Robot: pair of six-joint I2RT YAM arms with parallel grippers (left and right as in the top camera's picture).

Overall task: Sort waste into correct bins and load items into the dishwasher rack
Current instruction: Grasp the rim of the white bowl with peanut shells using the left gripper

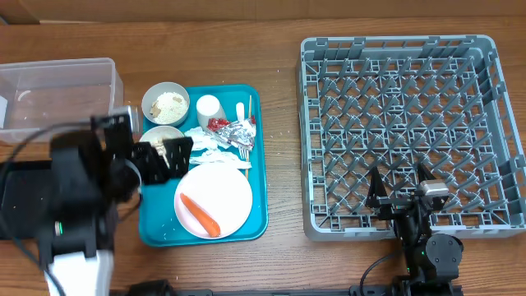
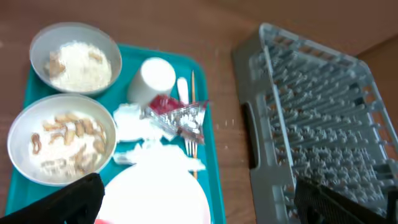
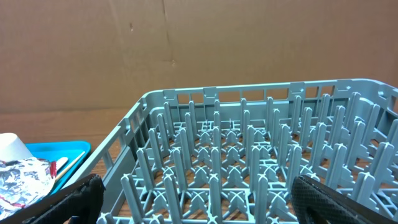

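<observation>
**A:** On the teal tray [image 1: 258, 197], the carrot [image 1: 200, 214] lies on the white plate [image 1: 226, 185]. Its long axis slants from far left to near right.

**B:** And the grippers?

**A:** The left gripper [image 1: 164, 154] hangs spread wide over the nearer bowl [image 2: 61, 140], grasping nothing. The right gripper [image 1: 400, 187] gapes empty above the rack [image 1: 394, 41], at its near edge.

**B:** What do the wrist views add?

**A:** The left wrist shows that bowl's scraps [image 2: 68, 134], which the arm partly hides from overhead. Overhead shows the carrot's whole length.
</observation>
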